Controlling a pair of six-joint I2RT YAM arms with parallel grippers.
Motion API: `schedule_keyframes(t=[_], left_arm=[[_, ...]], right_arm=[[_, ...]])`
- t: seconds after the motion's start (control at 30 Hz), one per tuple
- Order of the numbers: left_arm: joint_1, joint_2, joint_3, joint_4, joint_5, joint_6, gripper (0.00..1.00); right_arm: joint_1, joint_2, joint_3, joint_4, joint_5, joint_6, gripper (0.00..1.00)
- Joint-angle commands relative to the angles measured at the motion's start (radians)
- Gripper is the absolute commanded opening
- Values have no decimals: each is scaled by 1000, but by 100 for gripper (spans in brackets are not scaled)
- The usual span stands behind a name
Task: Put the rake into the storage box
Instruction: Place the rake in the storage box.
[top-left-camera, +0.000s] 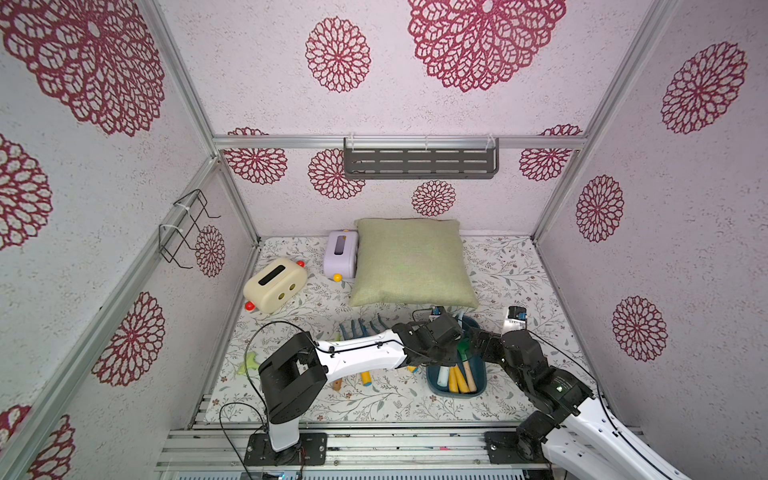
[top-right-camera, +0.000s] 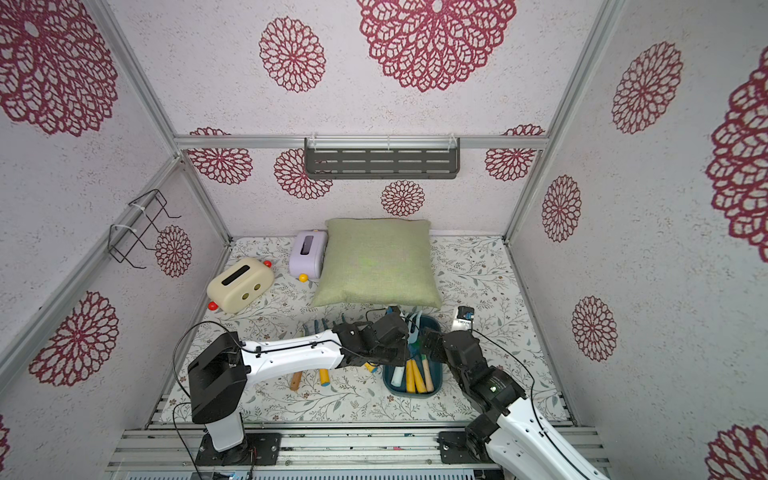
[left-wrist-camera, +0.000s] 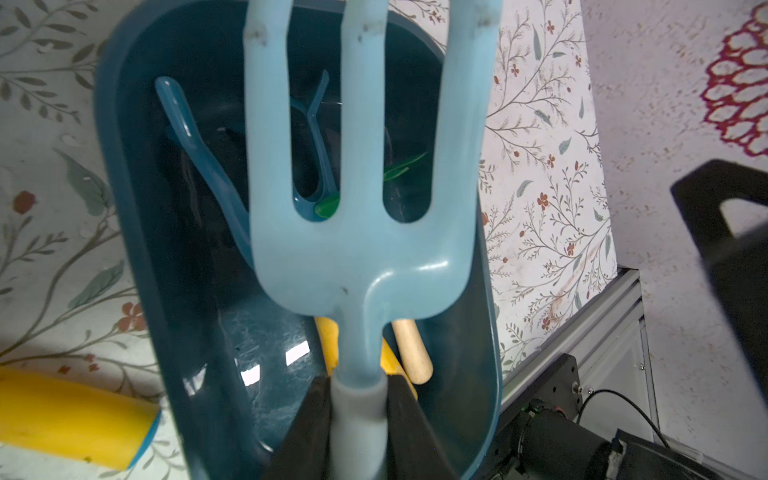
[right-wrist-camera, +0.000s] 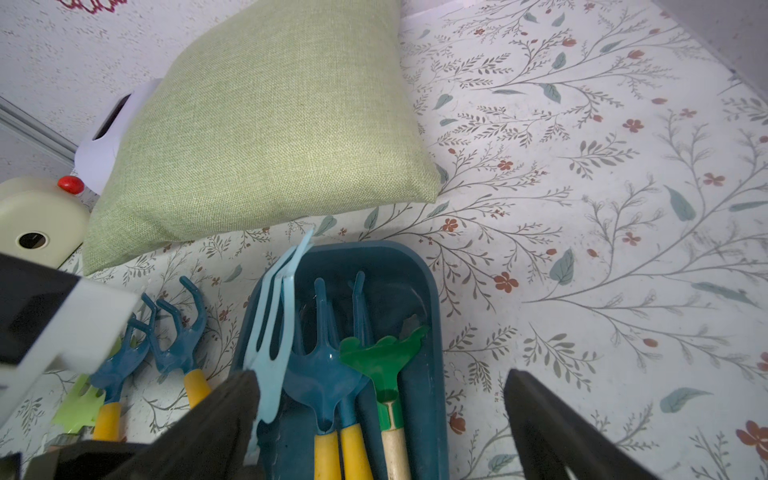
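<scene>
Now, left gripper (left-wrist-camera: 359, 399): clamped tight on the rake (left-wrist-camera: 361, 249) by its grey handle.
rake: tilted over the storage box (left-wrist-camera: 124, 208), tines past the far rim; released so, it may prop on the edge.
right gripper (right-wrist-camera: 380, 374): jaws spread wide, empty, near the box.

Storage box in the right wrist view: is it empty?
No, the storage box holds a dark blue rake with a yellow handle and a green rake lying side by side.
</scene>
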Motion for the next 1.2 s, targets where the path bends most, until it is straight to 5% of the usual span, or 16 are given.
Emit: schedule_keyframes(t=[0.0, 0.47, 0.73, 1.17], left_arm=[[-17, -40, -9, 3, -30, 14, 12], [-15, 17, -44, 21, -44, -27, 12], [-13, 21, -34, -7, -61, -40, 33], [12, 51, -8, -4, -51, -37, 37]], right_arm=[[-7, -13, 3, 0, 26, 19, 99], [-9, -7, -1, 2, 9, 20, 99], [-11, -8, -2, 1, 4, 23, 99], [-13, -4, -4, 3, -7, 25, 99]])
